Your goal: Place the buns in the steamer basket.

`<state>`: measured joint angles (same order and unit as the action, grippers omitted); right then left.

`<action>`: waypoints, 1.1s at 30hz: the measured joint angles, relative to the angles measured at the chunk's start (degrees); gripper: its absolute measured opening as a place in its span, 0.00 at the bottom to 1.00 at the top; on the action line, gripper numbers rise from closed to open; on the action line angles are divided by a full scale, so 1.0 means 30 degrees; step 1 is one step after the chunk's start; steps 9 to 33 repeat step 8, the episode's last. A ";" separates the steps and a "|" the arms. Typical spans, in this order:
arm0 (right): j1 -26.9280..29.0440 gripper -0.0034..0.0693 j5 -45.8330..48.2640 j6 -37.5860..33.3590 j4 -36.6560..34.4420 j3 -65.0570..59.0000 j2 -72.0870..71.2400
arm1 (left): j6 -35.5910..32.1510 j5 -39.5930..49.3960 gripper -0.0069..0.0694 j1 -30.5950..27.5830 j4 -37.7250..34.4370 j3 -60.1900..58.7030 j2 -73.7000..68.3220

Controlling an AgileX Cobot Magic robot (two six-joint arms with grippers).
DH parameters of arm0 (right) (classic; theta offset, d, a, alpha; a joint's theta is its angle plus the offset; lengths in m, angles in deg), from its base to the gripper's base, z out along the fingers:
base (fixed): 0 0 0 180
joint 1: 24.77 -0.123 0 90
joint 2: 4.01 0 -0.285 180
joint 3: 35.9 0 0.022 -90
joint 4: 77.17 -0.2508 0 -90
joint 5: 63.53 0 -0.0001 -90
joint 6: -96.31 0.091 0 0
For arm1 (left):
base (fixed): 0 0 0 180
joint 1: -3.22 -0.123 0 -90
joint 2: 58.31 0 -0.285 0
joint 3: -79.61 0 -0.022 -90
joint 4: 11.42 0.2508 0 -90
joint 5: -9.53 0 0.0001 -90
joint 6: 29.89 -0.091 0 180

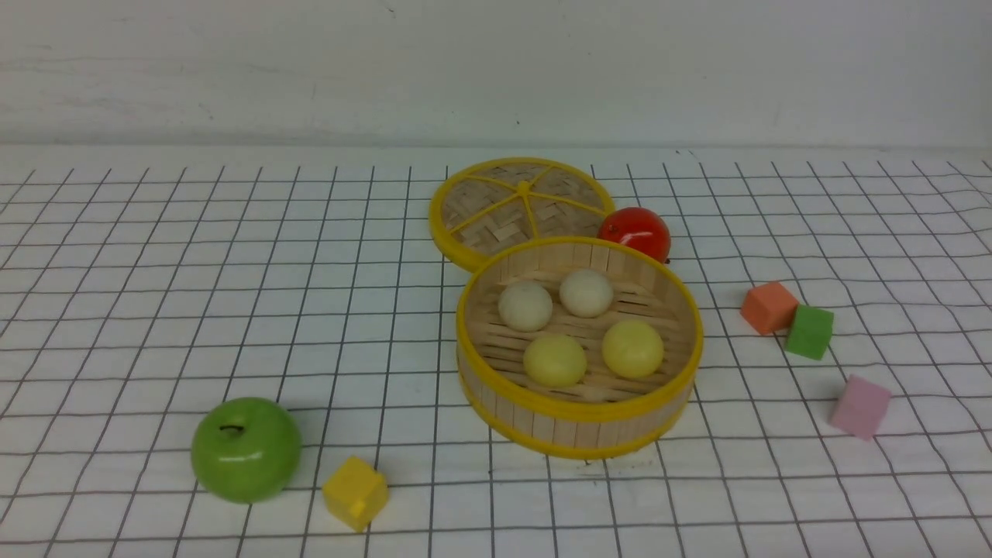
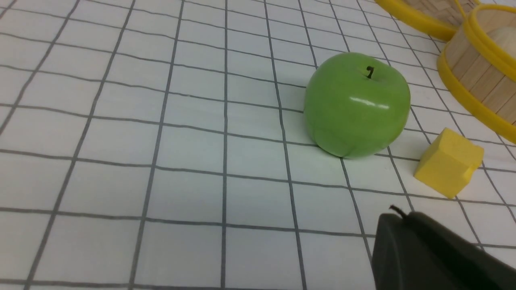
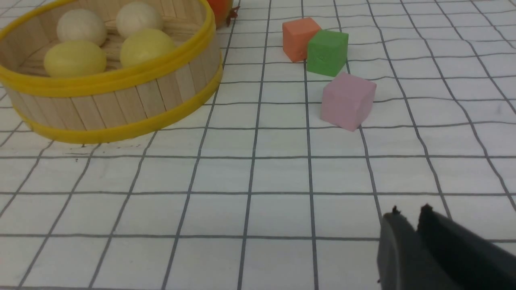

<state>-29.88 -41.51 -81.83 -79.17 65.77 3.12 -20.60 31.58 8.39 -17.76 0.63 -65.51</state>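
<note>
The steamer basket (image 1: 580, 411) stands on the gridded cloth at centre. All the buns lie on its slatted floor: two cream-white ones (image 1: 525, 305) (image 1: 586, 292) at the back and two pale yellow ones (image 1: 555, 360) (image 1: 632, 349) in front. The right wrist view shows the basket (image 3: 121, 100) with the buns (image 3: 74, 58) inside. The left wrist view shows part of its wall (image 2: 479, 76). Neither arm shows in the front view. My left gripper (image 2: 399, 213) is shut and empty, near the apple. My right gripper (image 3: 409, 213) is shut and empty, over bare cloth, apart from the basket.
The woven lid (image 1: 519, 205) lies behind the basket, with a glossy red fruit (image 1: 635, 231) beside it. A green apple (image 1: 246, 449) and a yellow cube (image 1: 355, 492) sit front left. Orange (image 1: 769, 307), green (image 1: 810, 332) and pink (image 1: 860, 406) cubes sit at the right.
</note>
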 joint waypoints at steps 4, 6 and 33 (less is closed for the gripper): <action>0.0000 0.16 0.0000 -0.0016 0.0000 0.0000 0.0000 | 0.0000 0.0000 0.07 0.0000 0.0000 0.0000 0.0000; 0.0000 0.16 0.0000 -0.0016 0.0000 0.0000 0.0000 | 0.0000 0.0000 0.07 0.0000 0.0000 0.0000 0.0000; 0.0000 0.16 0.0000 -0.0035 0.0000 0.0000 0.0000 | 0.0000 0.0000 0.07 0.0000 0.0000 0.0000 0.0000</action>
